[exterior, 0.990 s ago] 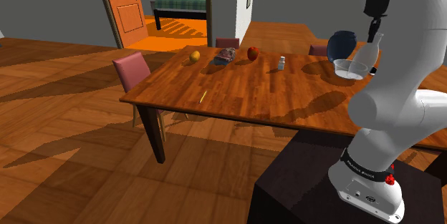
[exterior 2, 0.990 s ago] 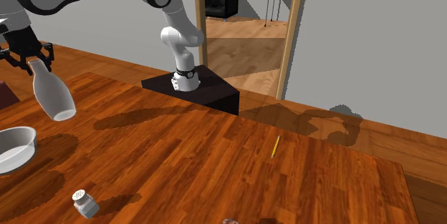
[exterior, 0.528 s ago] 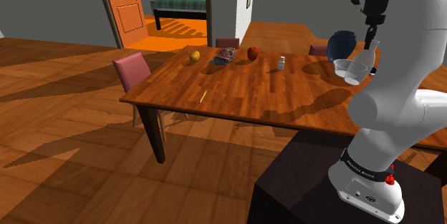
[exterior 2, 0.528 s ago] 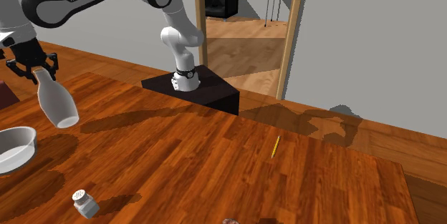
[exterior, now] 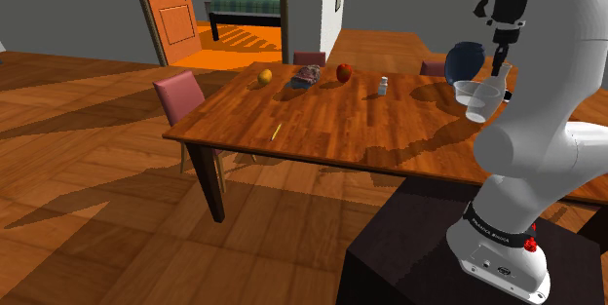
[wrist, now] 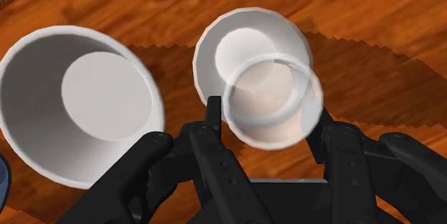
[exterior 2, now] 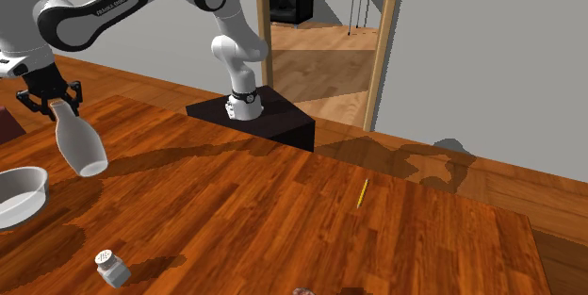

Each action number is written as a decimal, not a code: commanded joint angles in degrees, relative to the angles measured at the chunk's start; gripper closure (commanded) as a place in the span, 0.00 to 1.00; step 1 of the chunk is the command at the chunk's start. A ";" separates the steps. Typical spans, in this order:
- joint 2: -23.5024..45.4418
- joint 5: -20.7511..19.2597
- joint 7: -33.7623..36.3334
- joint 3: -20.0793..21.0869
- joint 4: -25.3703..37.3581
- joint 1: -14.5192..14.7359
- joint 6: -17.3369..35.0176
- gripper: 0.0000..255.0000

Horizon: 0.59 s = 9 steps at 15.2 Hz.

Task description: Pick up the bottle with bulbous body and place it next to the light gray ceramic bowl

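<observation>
Well, the black tool (exterior 2: 57, 105) has its two fingers (wrist: 212, 119) pinched tight on the thin neck of the white bottle (exterior 2: 79, 144). It holds nothing else. The bottle hangs in the air over the brown bench (exterior 2: 283, 208). It leans, with its fat round bottom pointing down and a bit to the second exterior view's right. The pale bowl (exterior 2: 26, 197) sits on the bench just beside it, lower and to that view's left, and they do not touch. Looking down along the tool, bottle and bowl are side by side with a strip of bench between them.

I think the bottle is hard and smooth, so it could slip, and it might crack if it drops. Most of its weight looks to be in the round bottom, so it can swing under the neck. The neck is the good place to hold, since the fat part looks too wide for the fingers. It should go down slowly and land flat, or it may tip toward the bowl. A small shaker (exterior 2: 111, 268) stands further off.
</observation>
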 commanded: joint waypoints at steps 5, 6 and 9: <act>0.01 0.02 -0.01 0.00 -0.08 -0.01 0.14 1.00; 0.02 0.02 -0.01 0.00 -0.06 -0.01 0.14 0.00; 0.03 0.02 0.00 0.01 -0.05 -0.01 0.13 0.00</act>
